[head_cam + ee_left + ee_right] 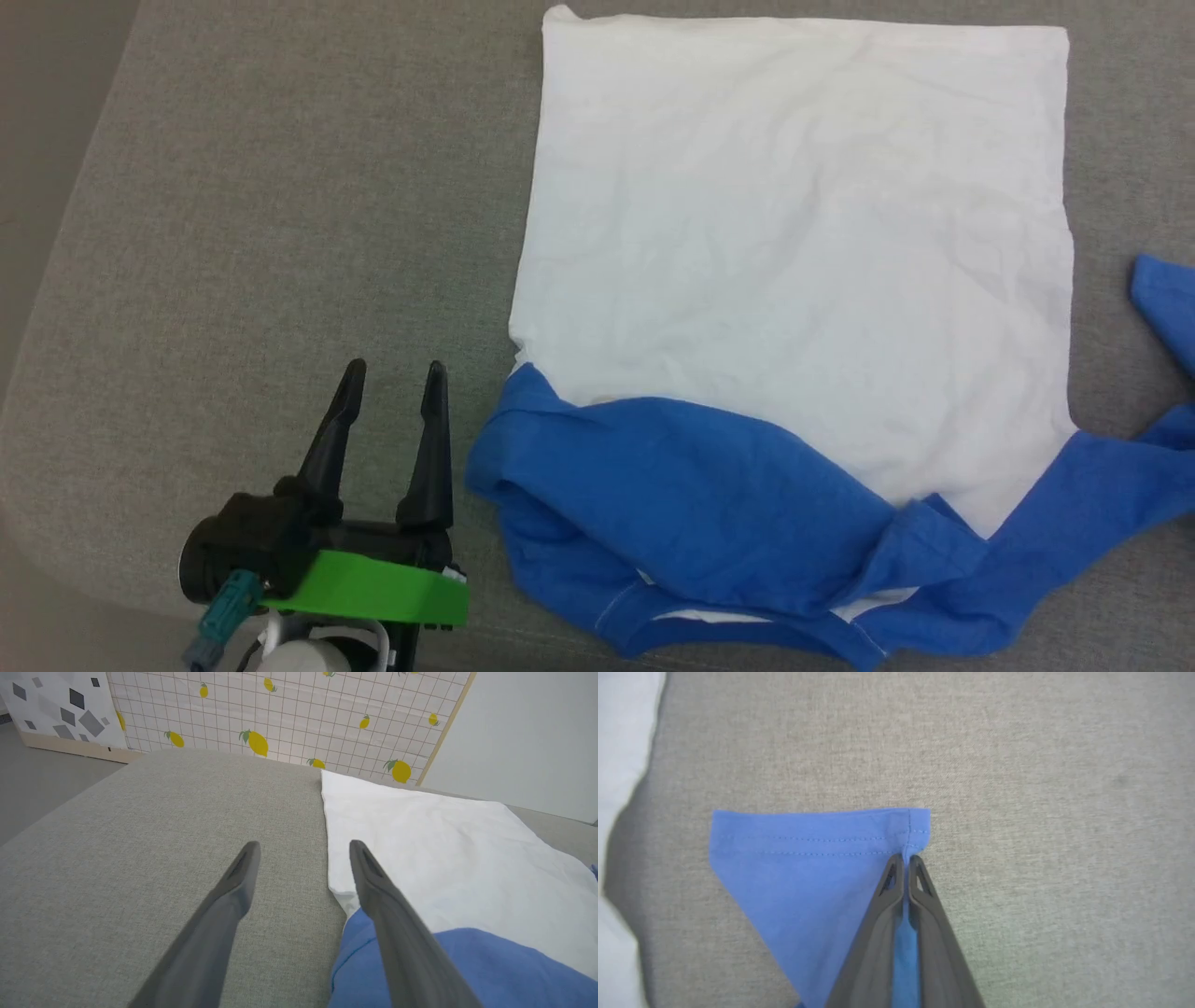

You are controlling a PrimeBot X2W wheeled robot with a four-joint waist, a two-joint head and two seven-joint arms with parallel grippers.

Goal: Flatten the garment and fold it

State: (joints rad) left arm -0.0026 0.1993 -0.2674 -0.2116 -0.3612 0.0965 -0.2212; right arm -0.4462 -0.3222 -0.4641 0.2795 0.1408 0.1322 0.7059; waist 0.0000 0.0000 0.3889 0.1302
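We find the garment half flattened, blue top bunched at six o'clock; right end effector grasps the three-o'clock sleeve; left end effector released; folding remains.

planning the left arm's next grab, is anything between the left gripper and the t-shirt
Nothing visible. The left gripper stands open over the bare grey fabric surface, just beside the bunched blue part of the T-shirt. The right gripper is shut on the blue sleeve hem.
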